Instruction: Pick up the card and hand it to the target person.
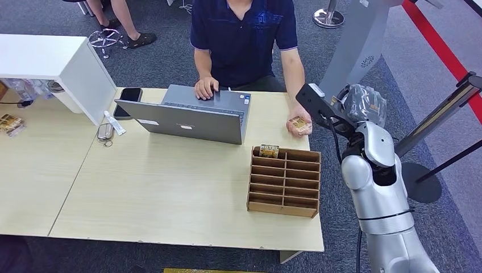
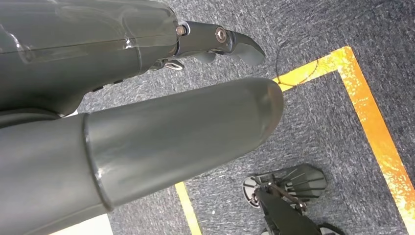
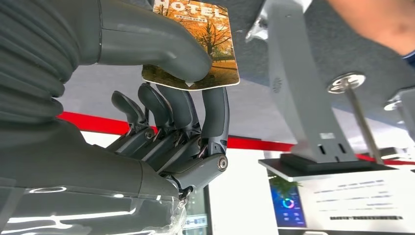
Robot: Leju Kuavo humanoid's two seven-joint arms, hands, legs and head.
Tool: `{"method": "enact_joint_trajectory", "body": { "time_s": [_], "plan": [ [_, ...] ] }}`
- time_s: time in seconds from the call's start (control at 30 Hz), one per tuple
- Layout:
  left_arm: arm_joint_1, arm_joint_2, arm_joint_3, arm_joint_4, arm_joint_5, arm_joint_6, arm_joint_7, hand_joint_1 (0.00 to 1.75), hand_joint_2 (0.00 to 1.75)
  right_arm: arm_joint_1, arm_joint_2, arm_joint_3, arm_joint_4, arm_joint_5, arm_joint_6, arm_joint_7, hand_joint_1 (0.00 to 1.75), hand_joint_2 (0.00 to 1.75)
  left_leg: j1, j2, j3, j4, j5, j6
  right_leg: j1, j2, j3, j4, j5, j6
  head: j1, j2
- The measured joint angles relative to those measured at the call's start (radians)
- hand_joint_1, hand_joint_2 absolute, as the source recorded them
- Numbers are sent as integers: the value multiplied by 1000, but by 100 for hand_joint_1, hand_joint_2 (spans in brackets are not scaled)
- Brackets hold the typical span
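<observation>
Right wrist view: right hand (image 3: pixel 161 117) pinches hotel card (image 3: pixel 195 41) by lower edge, thumb over fingers, raised beyond worktop's right edge. Card likely thin, light, stiff, slick; edge grip suits. Left hand (image 2: pixel 147 122) empty.

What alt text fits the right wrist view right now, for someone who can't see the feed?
The robot's right hand pinches a hotel card with an autumn tree picture between its thick thumb and dark fingers. Behind it stand a grey pillar and part of a person's arm.
</observation>
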Motion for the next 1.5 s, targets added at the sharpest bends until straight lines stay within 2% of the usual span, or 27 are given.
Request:
{"method": "enact_joint_trajectory", "body": {
  "time_s": [0.2, 0.37, 0.77, 1.0, 1.1, 1.17, 1.27, 1.3, 1.37, 1.4, 1.43, 1.5],
  "plan": [
    [0, -2, 0, 0, -1, 0, 0, 0, 0, -12, -9, -31, 40, 1, -2, -1, 150, 175, 0, 0, 0, 0, 0, 0, 0, 0, 0, 0, 0, 0, 0, 0],
    [0, -2, 0, 0, -2, 0, 0, 0, 0, -14, -12, -42, 62, 4, -5, -5, 175, 175, 0, 0, 0, 0, 0, 0, 0, 0, 0, 0, 0, 0, 0, 0],
    [0, -2, 0, 0, -9, 1, -8, 0, 0, -13, -8, -46, 82, 26, -82, -75, 164, 175, 0, 0, 0, 0, 0, 0, 0, 0, 0, 0, 0, 0, 0, 0],
    [0, -3, 0, 0, -12, 1, -15, 0, 0, -13, 7, -44, 103, 15, -96, -90, 162, 175, 0, 0, 0, 0, 0, 0, 0, 0, 0, 0, 0, 0, 0, 0],
    [0, -3, 0, 0, -12, 1, -16, 0, 0, -13, 11, -44, 109, 15, -96, -90, 140, 175, 0, 0, 0, 0, 0, 0, 0, 0, 0, 0, 0, 0, 0, 0],
    [0, -3, 0, 0, -12, 1, -17, 0, 0, -13, 12, -44, 113, 10, -96, -93, 107, 175, 0, 0, 0, 0, 0, 0, 0, 0, 1, 0, 0, 0, 0, 0],
    [0, -3, 0, 0, -13, 0, -17, 0, 0, -13, 14, -44, 119, -16, -95, -105, 81, 175, 0, 0, 0, 0, 0, 0, 0, 0, 1, 0, 0, 0, 0, 0],
    [0, -2, 0, 0, -14, 0, -17, 0, 0, -13, 15, -44, 122, -25, -95, -109, 66, 175, 0, 0, 0, 0, 0, 0, 0, 0, 0, 0, 0, 0, 0, 0],
    [0, -2, 0, 0, -16, 0, -16, 0, 0, -13, 15, -44, 127, -34, -91, -112, 23, 175, 0, 0, 0, 0, 0, 0, 0, 0, 0, 0, 0, 0, 0, 0],
    [0, -2, 0, 0, -17, 0, -16, 0, 0, -13, 15, -44, 130, -36, -88, -111, 9, 175, 0, 0, 0, 0, 0, 0, 0, 0, 0, 0, 0, 0, 0, 0],
    [0, -1, 0, 0, -18, 0, -16, 0, 0, -12, 15, -44, 133, -37, -83, -109, 2, 175, 0, 0, 0, 0, 0, 0, 0, 0, 0, 0, 0, 0, 0, 0],
    [0, -1, 0, 0, -19, 0, -17, 0, 0, -12, 15, -44, 139, -37, -74, -104, 0, 175, 0, 0, 0, 0, 0, 0, 0, 0, 0, 0, 0, 0, 0, 0]
  ]
}}
